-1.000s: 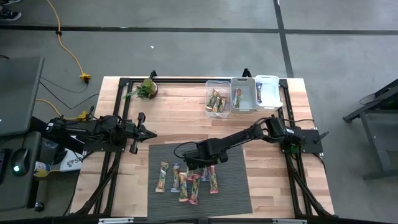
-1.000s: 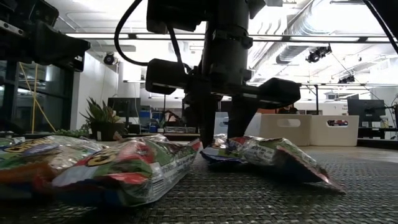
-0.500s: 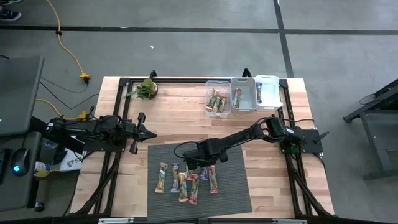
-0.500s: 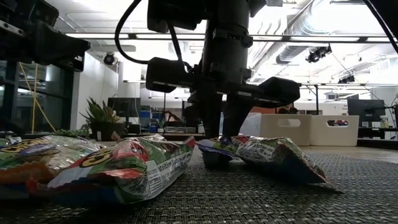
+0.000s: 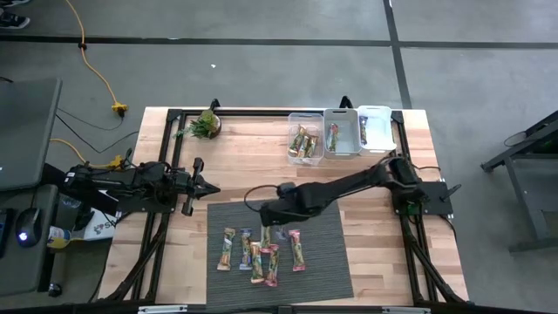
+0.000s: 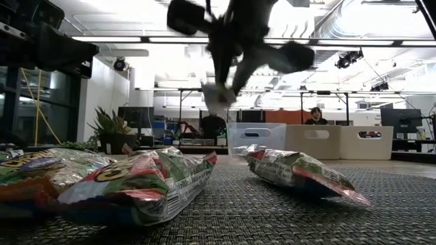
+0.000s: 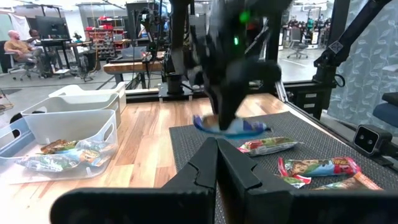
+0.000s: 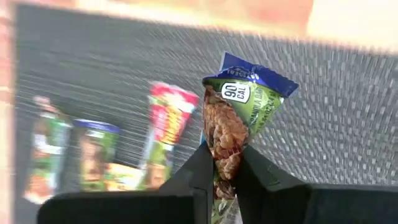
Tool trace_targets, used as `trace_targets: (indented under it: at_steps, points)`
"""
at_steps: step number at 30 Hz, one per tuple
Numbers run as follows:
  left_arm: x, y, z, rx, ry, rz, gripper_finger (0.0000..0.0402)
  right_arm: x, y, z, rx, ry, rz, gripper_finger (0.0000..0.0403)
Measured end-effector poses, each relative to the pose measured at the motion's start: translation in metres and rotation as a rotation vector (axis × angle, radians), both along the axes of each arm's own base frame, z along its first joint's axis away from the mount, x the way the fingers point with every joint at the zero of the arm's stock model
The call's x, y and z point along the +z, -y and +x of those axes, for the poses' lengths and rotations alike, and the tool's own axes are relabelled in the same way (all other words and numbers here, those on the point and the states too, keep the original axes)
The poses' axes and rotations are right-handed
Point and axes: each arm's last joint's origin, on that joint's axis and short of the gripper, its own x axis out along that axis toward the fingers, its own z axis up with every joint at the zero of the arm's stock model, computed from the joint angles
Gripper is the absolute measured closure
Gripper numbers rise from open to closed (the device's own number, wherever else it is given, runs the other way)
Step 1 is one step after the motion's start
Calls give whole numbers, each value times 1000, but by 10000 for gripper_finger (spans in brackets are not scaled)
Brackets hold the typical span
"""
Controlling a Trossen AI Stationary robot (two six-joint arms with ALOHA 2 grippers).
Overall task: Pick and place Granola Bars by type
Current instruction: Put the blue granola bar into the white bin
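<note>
Right wrist view shows you the right pincer (image 8: 225,180) clenched on one blue-and-green granola bar (image 8: 239,124), lifted above the dark mat (image 5: 323,257). You can count about six more bars (image 5: 261,253) lying on that mat. Three bins (image 5: 342,131) stand at the worktop's (image 5: 253,166) far edge. Your left pincer (image 5: 209,187) waits beside the mat, fingers closed and empty.

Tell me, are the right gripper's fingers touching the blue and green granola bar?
Touching. In the right wrist view the right gripper has its two fingers pressed on both sides of the blue and green granola bar, above the mat.
</note>
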Motion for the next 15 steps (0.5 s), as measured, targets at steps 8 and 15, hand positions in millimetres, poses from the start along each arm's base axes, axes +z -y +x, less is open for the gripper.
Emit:
trace_targets:
  at_steps: [8, 15]
  points:
    - [0, 0, 0, 0, 0, 0, 401, 60, 2, -16, 53, 215, -217, 365]
    - [0, 0, 0, 0, 0, 0, 401, 107, -3, -35, 120, 375, -401, 372]
